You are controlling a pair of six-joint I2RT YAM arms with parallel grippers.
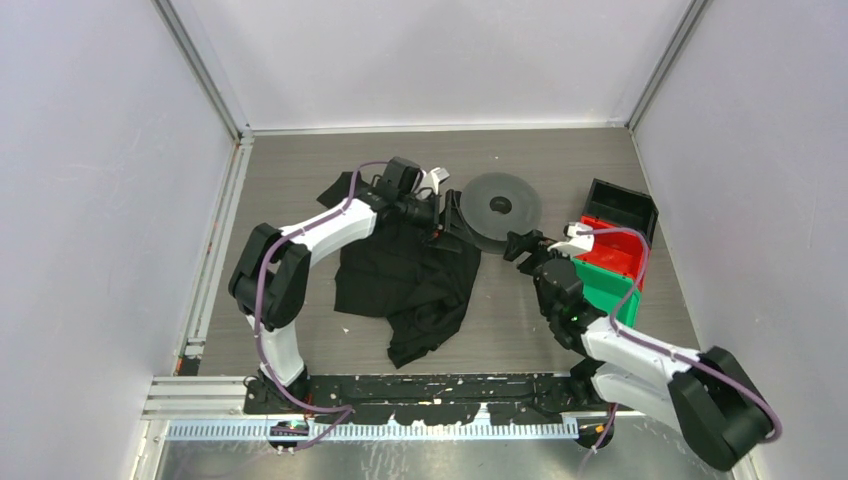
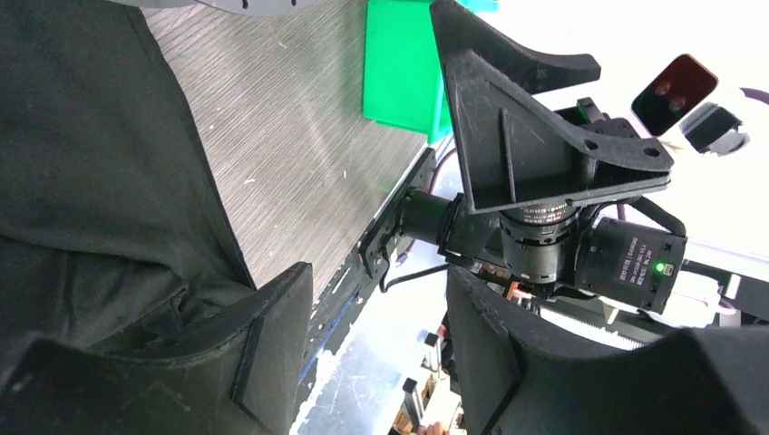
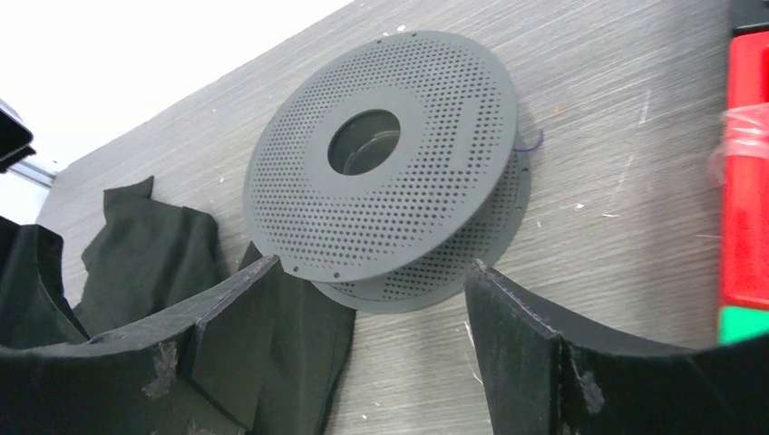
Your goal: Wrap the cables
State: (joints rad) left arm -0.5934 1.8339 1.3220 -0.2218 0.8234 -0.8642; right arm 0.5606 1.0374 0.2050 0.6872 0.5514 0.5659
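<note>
On the grey table [image 1: 560, 170] a bit of cable [image 3: 533, 140] peeks from the rim of the spool [image 3: 426, 181]; both the left gripper [image 2: 379, 272] and right gripper [image 3: 374, 267] are open and empty, so pinch it softly.

One grey perforated spool [image 1: 500, 208] is there, with one thin wire [image 3: 536, 140] at its three o'clock and one black garment [image 1: 410, 280] at its seven o'clock. There are three bins: one black bin [image 1: 620, 203], one red bin [image 1: 608, 250] and one green bin [image 1: 608, 287]. There are two arms, the left arm [image 1: 320, 227] and the right arm [image 1: 640, 352].

Wood-grain tbl [image 1: 290, 170]: grey spool [image 1: 500, 205] ctr-back, black cloth [image 1: 400, 280] left, bins [image 1: 604, 286] right.
</note>
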